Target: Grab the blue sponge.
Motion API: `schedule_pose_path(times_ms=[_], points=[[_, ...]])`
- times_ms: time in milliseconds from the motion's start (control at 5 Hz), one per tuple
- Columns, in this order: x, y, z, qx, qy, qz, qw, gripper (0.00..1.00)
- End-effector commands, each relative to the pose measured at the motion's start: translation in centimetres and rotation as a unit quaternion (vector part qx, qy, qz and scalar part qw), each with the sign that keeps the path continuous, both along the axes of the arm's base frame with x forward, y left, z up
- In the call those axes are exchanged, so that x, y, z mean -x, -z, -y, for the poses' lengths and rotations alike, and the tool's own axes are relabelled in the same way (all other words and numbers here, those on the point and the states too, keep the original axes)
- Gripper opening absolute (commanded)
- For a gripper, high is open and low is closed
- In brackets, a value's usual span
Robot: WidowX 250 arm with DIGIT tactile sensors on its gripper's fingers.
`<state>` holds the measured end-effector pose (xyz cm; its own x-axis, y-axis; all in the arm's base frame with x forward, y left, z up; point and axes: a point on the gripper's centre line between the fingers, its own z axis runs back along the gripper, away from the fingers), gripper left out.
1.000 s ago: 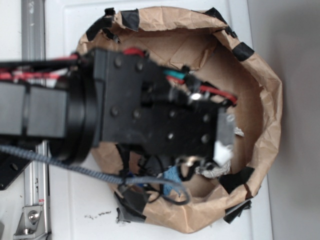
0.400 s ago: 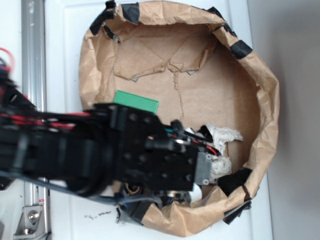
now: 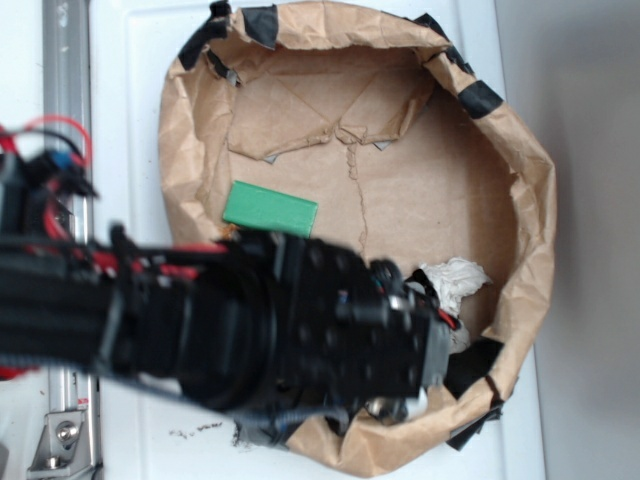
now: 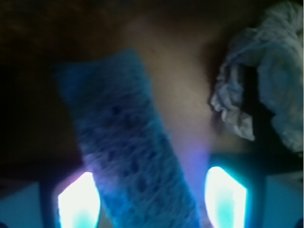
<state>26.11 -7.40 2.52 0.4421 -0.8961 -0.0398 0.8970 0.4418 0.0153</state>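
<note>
The blue sponge (image 4: pixel 128 152) is a porous light-blue block lying slantwise on the brown paper floor, seen close up in the wrist view. My gripper (image 4: pixel 152 199) is open and straddles it. The left fingertip (image 4: pixel 78 199) is right against the sponge's side, and the right fingertip (image 4: pixel 225 197) stands apart from it with a gap of paper between. In the exterior view the black gripper head (image 3: pixel 400 340) hangs over the lower part of the paper bowl (image 3: pixel 530 200) and hides the sponge.
A flat green block (image 3: pixel 270 209) lies at the bowl's left. A wrinkly white cloth wad (image 3: pixel 455 280) lies just right of the gripper and also shows in the wrist view (image 4: pixel 266 71). The bowl's crumpled, black-taped wall rises close by.
The arm has swung from over the bowl's middle down toward its lower rim, uncovering the green block. The gripper now sits lower, around the sponge.
</note>
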Motion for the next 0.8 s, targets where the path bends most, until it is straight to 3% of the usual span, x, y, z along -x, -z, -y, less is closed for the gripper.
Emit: schedule_pose_path(times_ms=[0,200,400,600], points=[[-0.5,-8.1,-3.9,0.028,-0.225,0.122,0.966,0.0],[1.5,-12.9,-7.7,0.043,-0.346,0.137,0.927,0.0],[3.0,-15.2,-8.7,0.024,-0.46,0.122,0.879,0.0],[3.3,-15.9,-8.0,0.034,-0.569,0.113,0.814,0.0]])
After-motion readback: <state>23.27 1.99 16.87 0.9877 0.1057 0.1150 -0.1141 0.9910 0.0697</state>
